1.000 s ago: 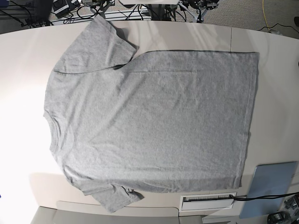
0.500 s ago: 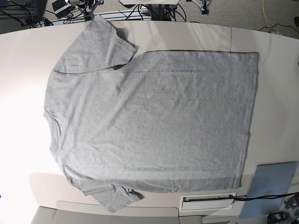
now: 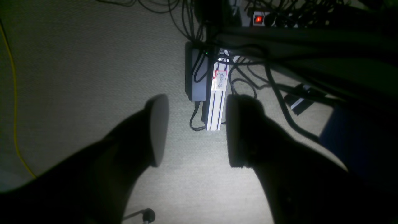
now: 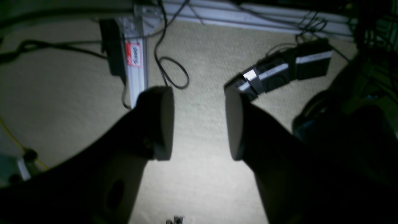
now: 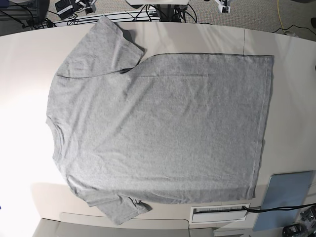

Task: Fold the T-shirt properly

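Note:
The heather-grey T-shirt (image 5: 158, 128) lies spread flat on the pale table (image 5: 19, 74) in the base view. Its collar is at the left and its hem at the right. One sleeve (image 5: 101, 44) points to the far edge, the other (image 5: 118, 210) to the near edge. The plain side is up and no lettering shows. My left gripper (image 3: 196, 133) is open and empty, hanging over carpet beyond the table. My right gripper (image 4: 199, 124) is also open and empty over carpet. Neither touches the shirt. Only small bits of the arms show at the base view's top edge.
A blue-grey pad (image 5: 286, 197) lies at the near right corner beside a white slotted plate (image 5: 219, 213). Cables and an aluminium rail (image 3: 216, 99) lie on the floor behind the table, with a power strip (image 3: 258, 19) lit red.
Both arms have drawn back past the table's far edge, so less of them shows at the top of the base view. The shirt has not moved.

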You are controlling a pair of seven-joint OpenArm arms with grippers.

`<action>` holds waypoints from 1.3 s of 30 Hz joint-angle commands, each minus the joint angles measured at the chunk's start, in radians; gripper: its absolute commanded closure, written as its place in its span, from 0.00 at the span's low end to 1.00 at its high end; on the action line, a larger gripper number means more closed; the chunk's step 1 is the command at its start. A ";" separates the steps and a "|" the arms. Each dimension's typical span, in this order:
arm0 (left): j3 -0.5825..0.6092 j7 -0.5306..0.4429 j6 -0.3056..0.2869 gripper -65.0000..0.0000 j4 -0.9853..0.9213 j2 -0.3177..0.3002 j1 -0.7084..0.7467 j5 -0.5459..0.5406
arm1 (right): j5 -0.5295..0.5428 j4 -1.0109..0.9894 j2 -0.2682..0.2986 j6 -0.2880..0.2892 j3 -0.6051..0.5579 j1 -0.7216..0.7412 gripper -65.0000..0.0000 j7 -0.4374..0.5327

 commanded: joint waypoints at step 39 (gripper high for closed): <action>-0.001 0.049 -0.005 0.52 0.145 -0.012 0.091 -0.051 | 0.032 0.087 0.012 0.002 0.003 -0.079 0.60 -0.060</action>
